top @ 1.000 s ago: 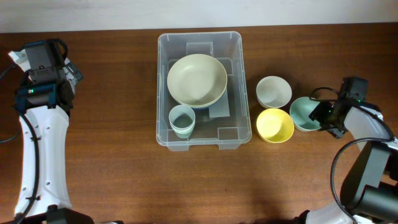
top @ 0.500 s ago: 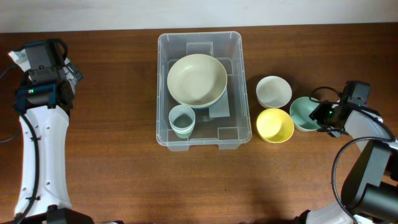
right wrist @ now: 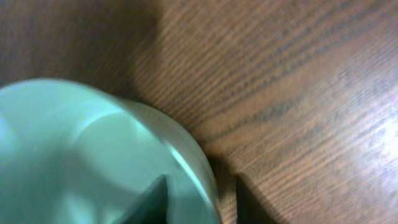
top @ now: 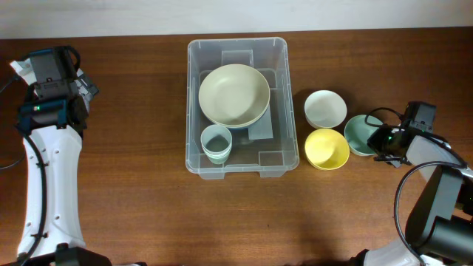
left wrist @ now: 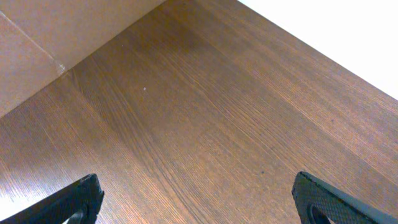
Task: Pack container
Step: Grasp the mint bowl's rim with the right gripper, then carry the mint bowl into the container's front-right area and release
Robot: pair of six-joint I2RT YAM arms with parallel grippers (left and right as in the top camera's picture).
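Note:
The container, a clear plastic tub, stands at the table's middle. It holds a large cream bowl and a pale green cup. To its right stand a white bowl, a yellow bowl and a green bowl. My right gripper is at the green bowl's right rim. In the right wrist view the gripper has one finger inside and one outside the green bowl, still closing on its wall. My left gripper is open and empty over bare wood at the far left.
The left arm runs along the table's left side. The table's back edge meets a white wall. The three loose bowls sit close together, between the container and the right arm.
My right gripper has shifted slightly left and down onto the green bowl's rim. The bowls, the container and the left arm have not moved.

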